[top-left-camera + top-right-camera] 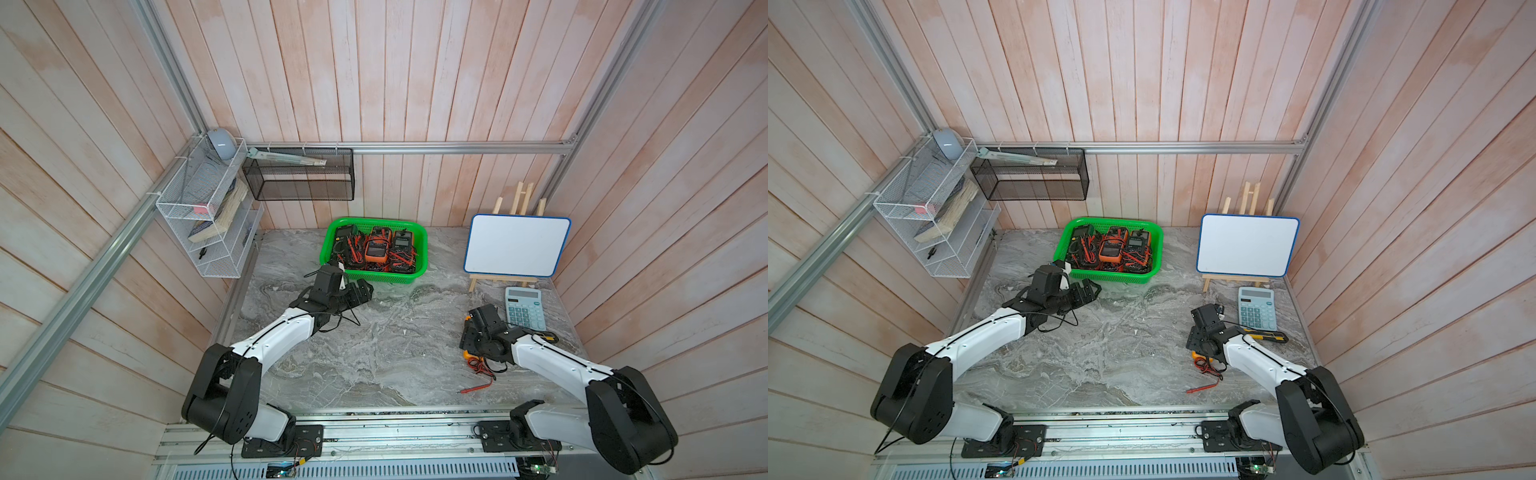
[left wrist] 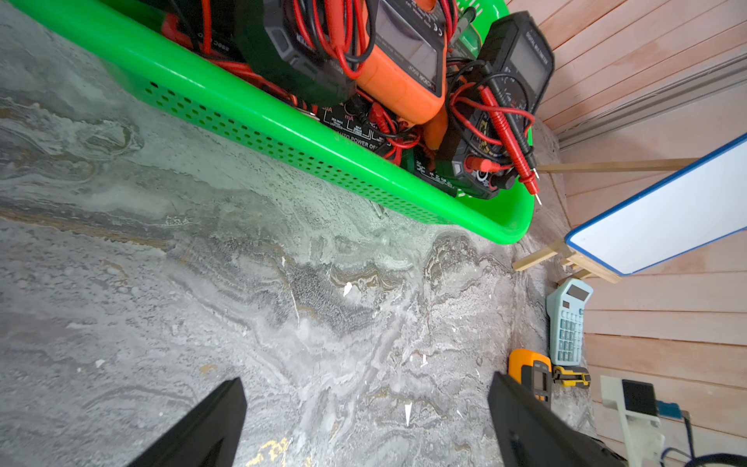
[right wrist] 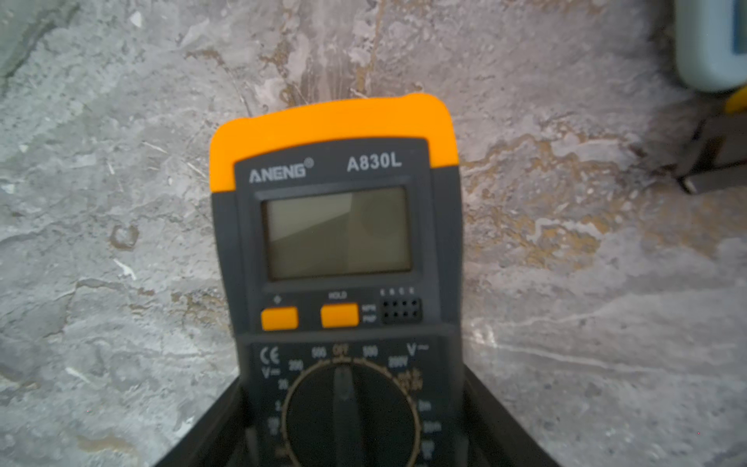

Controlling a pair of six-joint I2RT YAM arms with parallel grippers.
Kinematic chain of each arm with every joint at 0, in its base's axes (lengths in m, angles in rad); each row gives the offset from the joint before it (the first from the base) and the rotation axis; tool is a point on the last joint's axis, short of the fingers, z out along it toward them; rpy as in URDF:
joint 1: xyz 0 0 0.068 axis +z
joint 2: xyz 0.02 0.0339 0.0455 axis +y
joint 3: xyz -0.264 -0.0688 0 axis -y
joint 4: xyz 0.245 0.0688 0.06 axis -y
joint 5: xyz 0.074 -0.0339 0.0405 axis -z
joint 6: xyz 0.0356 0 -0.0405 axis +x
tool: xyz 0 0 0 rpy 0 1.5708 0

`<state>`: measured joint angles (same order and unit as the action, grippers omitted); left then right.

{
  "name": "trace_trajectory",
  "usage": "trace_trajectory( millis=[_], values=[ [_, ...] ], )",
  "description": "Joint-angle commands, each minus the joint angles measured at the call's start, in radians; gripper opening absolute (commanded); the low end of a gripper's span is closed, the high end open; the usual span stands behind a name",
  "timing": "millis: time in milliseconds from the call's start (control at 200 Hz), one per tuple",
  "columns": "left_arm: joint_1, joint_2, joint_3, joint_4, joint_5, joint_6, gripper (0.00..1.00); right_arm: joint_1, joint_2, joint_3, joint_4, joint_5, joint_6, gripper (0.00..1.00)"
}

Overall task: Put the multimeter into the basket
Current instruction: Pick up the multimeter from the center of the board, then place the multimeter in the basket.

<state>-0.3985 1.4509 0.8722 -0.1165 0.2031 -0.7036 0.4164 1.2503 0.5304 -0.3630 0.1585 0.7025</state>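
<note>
1. Left jaws: stood wide apart and empty, above the worktop (image 1: 374, 353) just in front of the basket (image 1: 386, 277).
2. Right jaws: were closed against both sides of the multimeter (image 3: 335, 234), at its dial end.
3. Multimeter: orange and grey, lay face up on the worktop near the calculator (image 1: 524, 308), well apart from the basket; red leads (image 1: 482, 370) trailed beside it.
4. Basket: green, held several other meters (image 1: 377, 250).

Mock workshop bench inside a robot test cell: panelled walls (image 1: 415, 83) and aluminium framing (image 1: 407, 147) are enclosing a tabletop (image 1: 374, 345); a wire rack (image 1: 199, 232), upper left, and a basket (image 1: 386, 277) of multimeters (image 1: 376, 249), centre, are furnishing it.
</note>
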Motion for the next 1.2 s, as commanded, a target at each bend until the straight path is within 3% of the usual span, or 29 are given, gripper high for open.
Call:
trace_trajectory(
  millis=[0, 285, 580, 910, 1195],
  values=[
    [0.014, -0.015, 0.024, -0.009, -0.021, 0.000, 1.00, 0.004, -0.004, 0.033, 0.017, -0.039, -0.024, 0.40],
    [0.132, -0.063, -0.001, -0.023, -0.026, -0.013, 1.00, 0.067, 0.036, 0.223, 0.046, -0.106, -0.047, 0.37],
    [0.213, -0.069, -0.002, -0.026, -0.033, 0.009, 0.99, 0.139, 0.226, 0.565, 0.147, -0.209, -0.064, 0.37],
    [0.231, -0.064, -0.021, -0.012, -0.020, 0.015, 1.00, 0.139, 0.503, 0.970, 0.303, -0.281, -0.015, 0.37],
    [0.231, -0.068, -0.027, -0.008, -0.001, 0.008, 1.00, 0.127, 0.743, 1.302, 0.413, -0.215, 0.033, 0.37]
  ],
)
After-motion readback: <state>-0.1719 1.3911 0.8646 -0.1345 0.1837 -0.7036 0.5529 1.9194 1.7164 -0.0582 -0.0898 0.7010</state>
